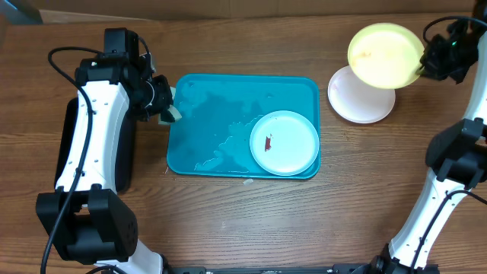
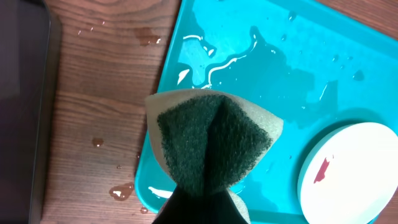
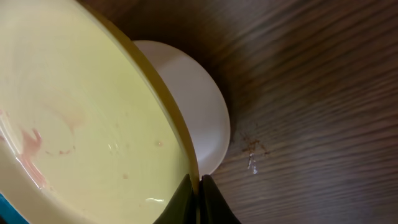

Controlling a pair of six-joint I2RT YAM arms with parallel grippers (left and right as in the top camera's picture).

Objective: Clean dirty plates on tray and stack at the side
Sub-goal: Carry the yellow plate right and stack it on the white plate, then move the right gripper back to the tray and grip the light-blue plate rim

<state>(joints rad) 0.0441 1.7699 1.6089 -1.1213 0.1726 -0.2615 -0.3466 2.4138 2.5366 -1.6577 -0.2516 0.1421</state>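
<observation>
The teal-blue tray [image 1: 205,114] lies mid-table, wet with water. A teal-rimmed plate [image 1: 284,142] with a reddish smear sits in its right part and shows in the left wrist view [image 2: 354,168]. My right gripper [image 1: 423,67] is shut on the rim of the yellow-green plate [image 1: 384,55], holding it raised and tilted above the white plate [image 1: 359,99] lying on the table to the tray's right. Faint reddish smears show on the yellow-green plate [image 3: 81,124]. My left gripper [image 1: 166,110] is shut on a folded green and beige sponge [image 2: 211,143] over the tray's left edge.
A black tray [image 1: 125,152] lies at the far left under the left arm. Water drops [image 2: 121,191] sit on the wooden table beside the teal tray. Small drops and a stain [image 3: 252,152] mark the wood near the white plate [image 3: 199,106].
</observation>
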